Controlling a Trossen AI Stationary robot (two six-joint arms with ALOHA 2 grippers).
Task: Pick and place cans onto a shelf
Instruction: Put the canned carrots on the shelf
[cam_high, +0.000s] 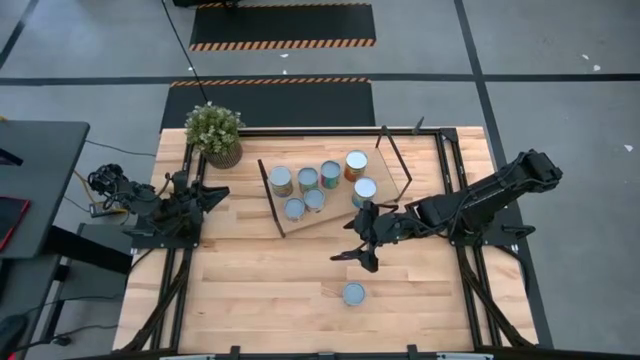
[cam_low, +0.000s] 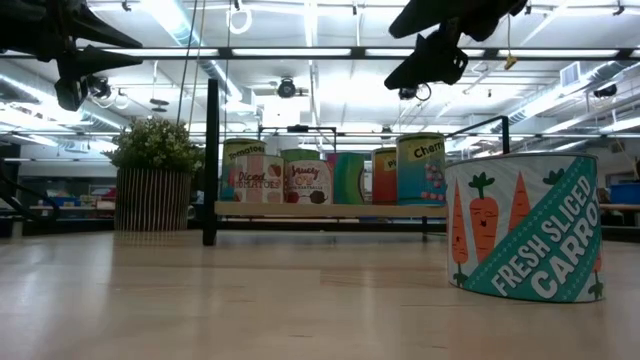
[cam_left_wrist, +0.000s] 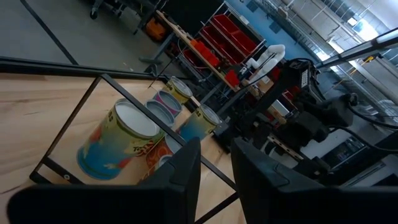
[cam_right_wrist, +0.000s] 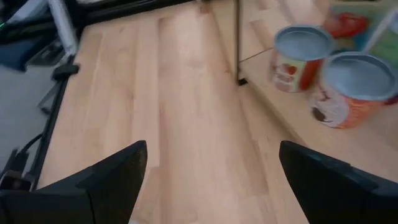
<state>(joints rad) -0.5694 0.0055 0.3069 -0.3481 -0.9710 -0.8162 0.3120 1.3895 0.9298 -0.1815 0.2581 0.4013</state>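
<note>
Cans crowd shelf; right gripper spread.

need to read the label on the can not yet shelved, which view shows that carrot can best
The low view: the carrot can stands close and upright on the tabletop, its sliced carrots label readable. The high view shows only its pale top, alone in front of the shelf. Neither wrist view shows it.

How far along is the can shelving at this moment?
Done: six cans stand on the shelf. In hand: nothing; the right gripper hangs open and empty over the table between the shelf and the last can. Left: the carrot can stands alone on the tabletop. The left gripper waits shut near the plant.
</note>
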